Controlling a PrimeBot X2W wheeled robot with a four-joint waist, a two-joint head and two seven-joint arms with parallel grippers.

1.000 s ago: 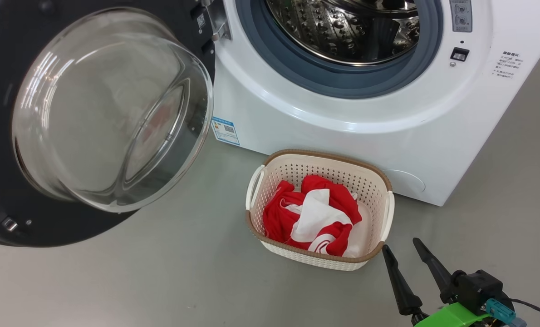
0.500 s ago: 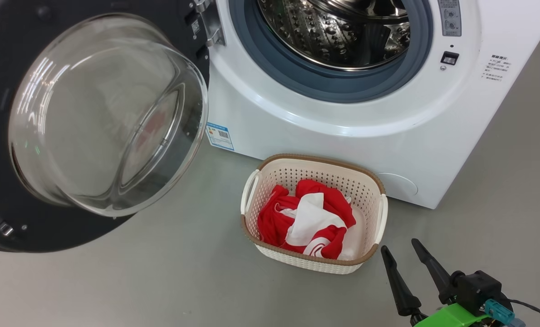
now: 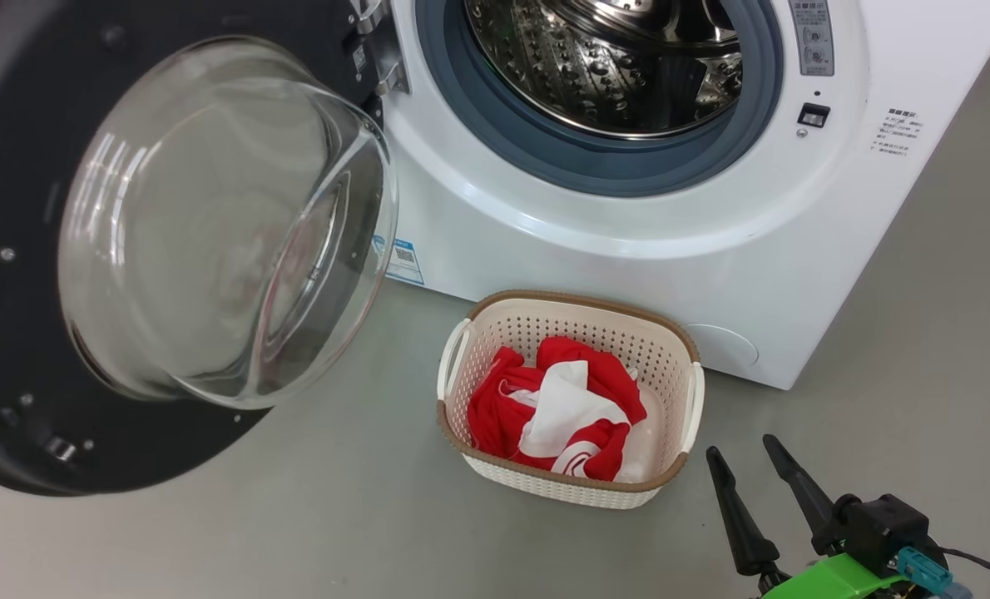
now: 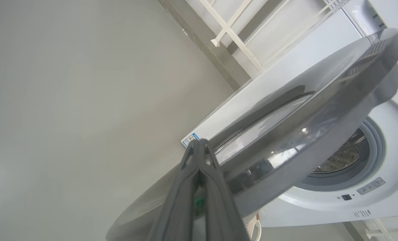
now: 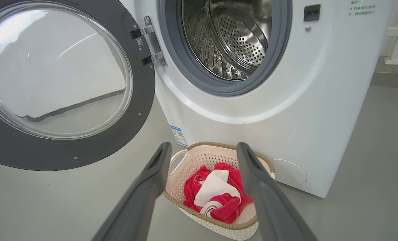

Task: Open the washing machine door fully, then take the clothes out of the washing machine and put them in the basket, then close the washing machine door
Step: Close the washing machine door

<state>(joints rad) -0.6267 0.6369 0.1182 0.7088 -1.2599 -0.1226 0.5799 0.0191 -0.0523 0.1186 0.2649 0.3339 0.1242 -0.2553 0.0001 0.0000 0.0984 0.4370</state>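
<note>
In the head view, the washing machine [image 3: 628, 258] is being seen from above. It is a white front-loader with a grey gasket [image 3: 611, 170], and its steel drum [image 3: 603, 66] is being cut off by the top edge. The washing machine door [image 3: 220, 225] is being held wide open at the left. Its clear bulging glass is being ringed by a glossy black rim, and that rim is being clipped by the frame's left edge. A small blue label [image 3: 402, 259] on the lower front corner is being partly hidden behind the glass. The basket [image 3: 582, 299], cream and perforated with a brown rim, is being shown on the grey floor [image 3: 295, 516] just in front of the machine. The clothes [image 3: 512, 412] are being carried inside it: bright red fabric with a white panel and striped trim. The right end effector [image 3: 741, 446] is being held near the basket's right corner, its fingers spread and empty.

In the left wrist view, the left end effector [image 4: 199, 144] is being shown pressed together, with nothing pinched, right beside the door's outer face. Whether it is touching the door cannot be told. The door is being seen nearly edge-on, so its glass is hard to make out.

In the right wrist view, the basket and clothes are being framed between the spread fingers. The basket's near rim is being partly covered by them, and the drum is being shown empty as far as it can be seen.
</note>
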